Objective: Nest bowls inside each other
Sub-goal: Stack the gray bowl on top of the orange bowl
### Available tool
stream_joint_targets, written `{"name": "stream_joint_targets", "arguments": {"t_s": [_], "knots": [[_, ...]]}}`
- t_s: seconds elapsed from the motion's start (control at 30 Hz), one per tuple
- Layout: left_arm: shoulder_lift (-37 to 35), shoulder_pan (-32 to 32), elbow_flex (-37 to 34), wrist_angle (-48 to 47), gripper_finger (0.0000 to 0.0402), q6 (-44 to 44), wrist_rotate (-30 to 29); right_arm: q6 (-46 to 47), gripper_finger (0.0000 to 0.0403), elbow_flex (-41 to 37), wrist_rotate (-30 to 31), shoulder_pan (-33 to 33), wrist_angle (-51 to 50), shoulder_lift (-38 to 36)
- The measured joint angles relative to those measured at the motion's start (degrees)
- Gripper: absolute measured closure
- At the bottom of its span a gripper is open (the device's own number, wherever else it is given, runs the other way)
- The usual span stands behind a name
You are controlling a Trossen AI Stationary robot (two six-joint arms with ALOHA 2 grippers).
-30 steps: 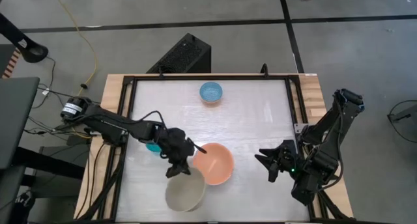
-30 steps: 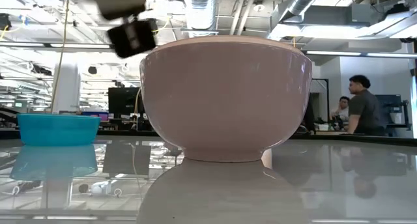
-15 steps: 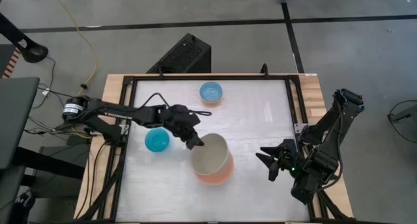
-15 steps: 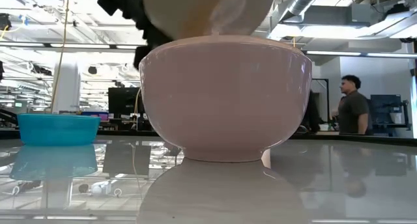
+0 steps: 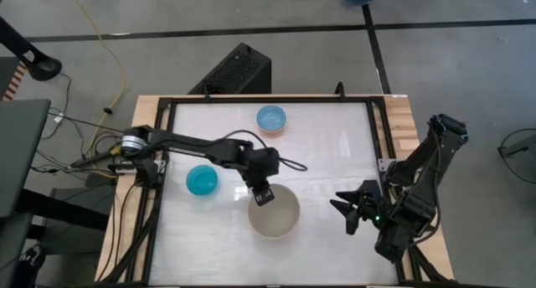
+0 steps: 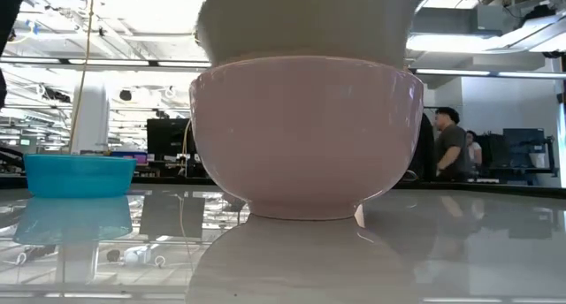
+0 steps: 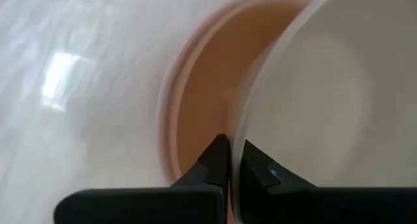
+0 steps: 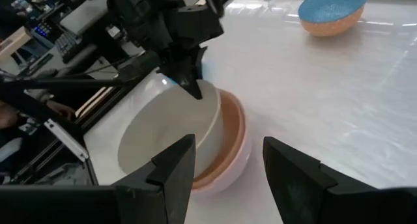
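Observation:
A cream-white bowl [image 5: 276,214] stands partly inside the salmon-orange bowl [image 6: 305,136] in the near middle of the table. It covers the salmon bowl almost wholly from above. My left gripper [image 5: 263,195] is shut on the cream bowl at its far-left side. A bright teal bowl [image 5: 202,180] sits on its base to the left. A light blue bowl [image 5: 270,118] sits near the far edge. My right gripper [image 5: 345,206] hangs open to the right of the stacked bowls, nothing between its fingers [image 8: 174,168]. My left gripper pinches the cream bowl's rim [image 7: 236,149], one finger inside the bowl and one outside over the salmon bowl's hollow. The fingers slant down from the table's far left. The bowl sits slightly tilted with its lower part [image 8: 195,155] sunk in the salmon bowl.
A black frame rail [image 5: 375,129] runs round the table. A black box [image 5: 237,70] stands beyond the far edge. People [image 6: 447,145] are in the room behind. Bare tabletop [image 5: 327,146] lies between the stacked bowls and the far right corner.
My left gripper has carried the cream bowl from near the table's front edge toward the far right, over the salmon bowl. It then lowered the bowl into the salmon one. The bowl hung tilted half a second ago and sits nearly level now.

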Motion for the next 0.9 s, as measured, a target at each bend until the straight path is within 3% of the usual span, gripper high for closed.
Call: {"name": "stream_joint_targets", "arguments": {"t_s": [0.13,0.4,0.9], "knots": [[3.0,-0.6,4.0,-2.2,0.0401,1.9,-0.7,0.1,0.0191,0.0,-0.1,1.1,0.7,0.0],[3.3,-0.7,3.8,-3.8,0.0385,3.4,-1.0,0.1,0.0191,0.0,-0.1,2.5,1.7,0.0],[0.9,0.3,3.7,-1.6,0.021,5.3,-3.3,0.0,0.0191,0.0,0.0,2.6,2.1,0.0]]}}
